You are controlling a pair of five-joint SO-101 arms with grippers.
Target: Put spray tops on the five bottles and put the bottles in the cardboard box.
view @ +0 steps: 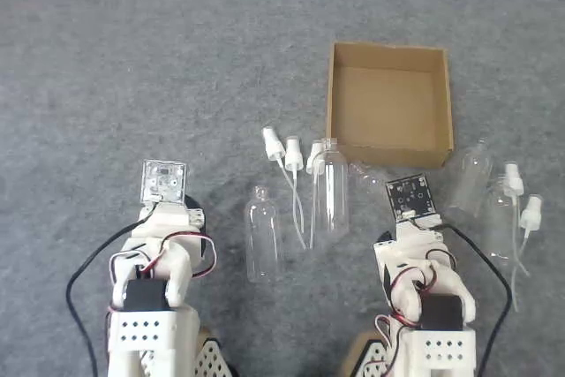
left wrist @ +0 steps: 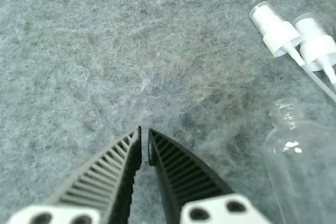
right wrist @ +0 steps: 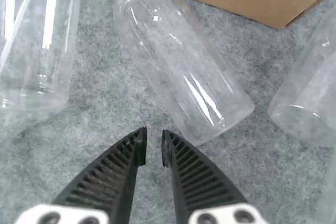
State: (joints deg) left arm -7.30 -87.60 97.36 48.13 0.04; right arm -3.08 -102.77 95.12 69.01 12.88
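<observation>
Bottles [view: 330, 190] lie flat on bench [view: 106, 68]: three mid-bench, two toward right edge. Spray tops [view: 294, 154] lie loose beside them, three mid-bench and two near right edge. Cardboard box [view: 332, 103] sits toward far edge, right of centre. Left tool [left wrist: 144, 139] closed, empty, above bench surface. Right tool [right wrist: 154, 141] slightly parted, empty, tips just short of one bottle's base.

1. I can read no words, numbers, labels or signs on anything here.
2. The small black square board [view: 413, 196] on my right arm has tiny pale specks on it. They are too small for me to read.
</observation>
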